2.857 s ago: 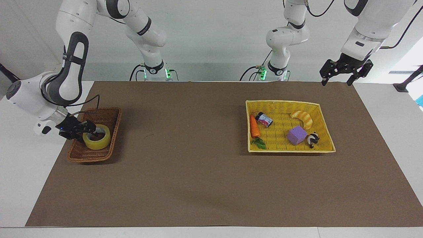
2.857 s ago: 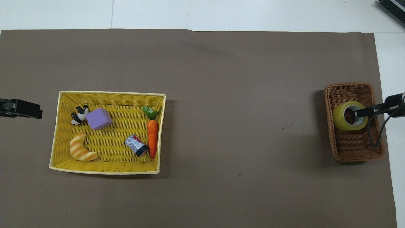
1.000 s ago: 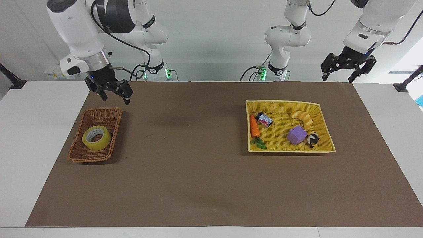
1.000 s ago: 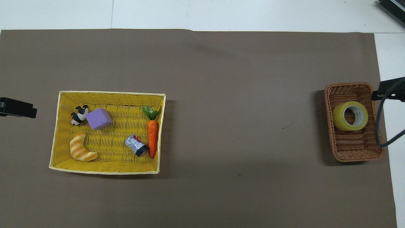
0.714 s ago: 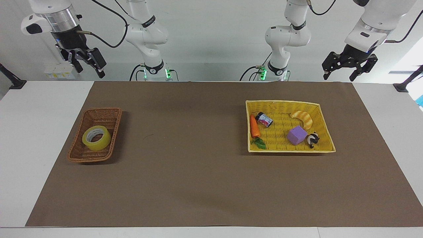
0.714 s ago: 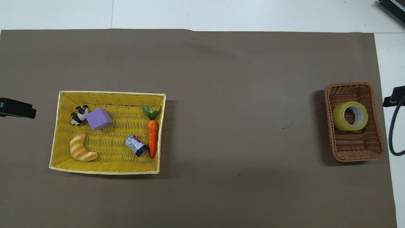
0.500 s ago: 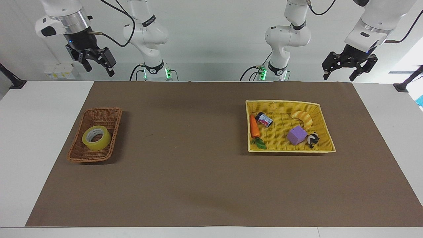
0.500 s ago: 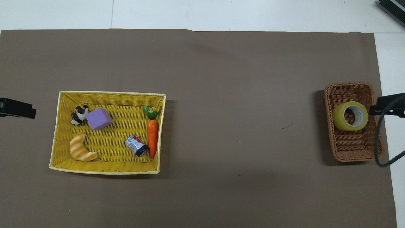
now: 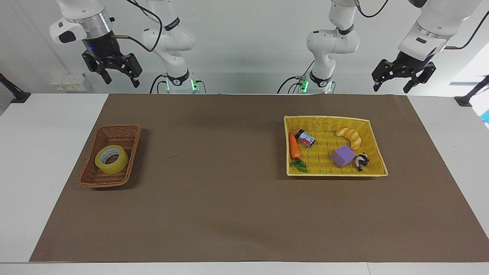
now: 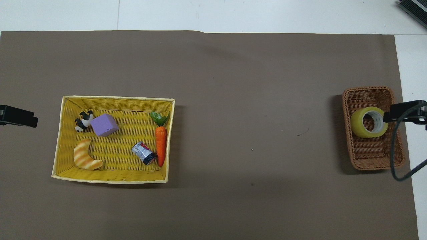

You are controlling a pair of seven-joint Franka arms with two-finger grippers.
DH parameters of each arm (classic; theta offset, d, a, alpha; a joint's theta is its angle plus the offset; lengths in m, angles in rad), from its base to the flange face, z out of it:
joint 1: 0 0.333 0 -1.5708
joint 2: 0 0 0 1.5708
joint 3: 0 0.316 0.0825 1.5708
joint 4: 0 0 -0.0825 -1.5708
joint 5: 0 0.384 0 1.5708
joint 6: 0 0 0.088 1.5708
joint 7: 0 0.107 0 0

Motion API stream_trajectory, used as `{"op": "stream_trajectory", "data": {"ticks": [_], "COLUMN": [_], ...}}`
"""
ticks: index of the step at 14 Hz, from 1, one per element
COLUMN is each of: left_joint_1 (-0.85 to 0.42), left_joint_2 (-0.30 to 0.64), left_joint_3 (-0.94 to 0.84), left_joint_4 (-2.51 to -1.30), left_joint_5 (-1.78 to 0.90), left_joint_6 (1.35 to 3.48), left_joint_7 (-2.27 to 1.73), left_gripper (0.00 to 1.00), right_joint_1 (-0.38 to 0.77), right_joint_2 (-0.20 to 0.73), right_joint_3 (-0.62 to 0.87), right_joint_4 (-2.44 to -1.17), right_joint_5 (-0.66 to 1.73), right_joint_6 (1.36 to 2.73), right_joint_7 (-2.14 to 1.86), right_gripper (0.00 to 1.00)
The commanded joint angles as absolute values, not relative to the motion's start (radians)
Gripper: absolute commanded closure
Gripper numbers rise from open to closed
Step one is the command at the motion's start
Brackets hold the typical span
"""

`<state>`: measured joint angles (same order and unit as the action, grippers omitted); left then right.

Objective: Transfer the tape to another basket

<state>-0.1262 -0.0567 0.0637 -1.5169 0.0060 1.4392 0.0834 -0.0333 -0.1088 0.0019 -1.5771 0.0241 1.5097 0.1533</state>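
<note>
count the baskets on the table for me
2. The brown wicker basket sits toward the right arm's end, holding the tape. The yellow basket sits toward the left arm's end, holding toys. None appear hidden.

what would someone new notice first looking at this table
Likely the bright yellow basket toward the left arm's end, holding a carrot, purple cube, croissant, small can and panda figure. Next, the yellow tape alone in the brown wicker basket toward the right arm's end. Both grippers, left and right, hang open, raised.
</note>
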Motion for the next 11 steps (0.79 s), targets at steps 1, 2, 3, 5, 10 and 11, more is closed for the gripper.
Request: {"op": "stream_trajectory", "data": {"ticks": [1, 2, 3, 5, 10, 11], "left_joint_1": [-0.135, -0.135, -0.135, -0.135, -0.135, -0.135], "left_joint_2": [-0.064, -0.064, -0.064, -0.064, -0.064, -0.064], "left_joint_3": [0.077, 0.077, 0.077, 0.077, 0.077, 0.077], "left_joint_4": [-1.506, -1.508, -1.508, -1.508, -1.508, -1.508], "left_joint_5": [-0.006, -0.006, -0.006, -0.006, -0.006, -0.006], "left_joint_6": [1.414, 1.416, 1.416, 1.416, 1.411, 1.413], "left_joint_7": [0.094, 0.094, 0.094, 0.094, 0.094, 0.094], "left_gripper": [0.00, 0.00, 0.00, 0.00, 0.00, 0.00], "right_joint_1": [-0.038, -0.038, -0.038, -0.038, -0.028, -0.028], "right_joint_2": [-0.129, -0.130, -0.130, -0.144, -0.144, -0.144], "right_joint_3": [0.005, 0.005, 0.005, 0.006, 0.008, 0.008], "right_joint_4": [-1.604, -1.612, -1.617, -1.638, -1.641, -1.641], "right_joint_5": [-0.023, -0.031, -0.031, -0.031, -0.012, -0.011], "right_joint_6": [1.517, 1.516, 1.509, 1.508, 1.506, 1.509], "right_joint_7": [0.056, 0.055, 0.052, 0.063, 0.169, 0.169], "right_gripper": [0.00, 0.00, 0.00, 0.00, 0.00, 0.00]}}
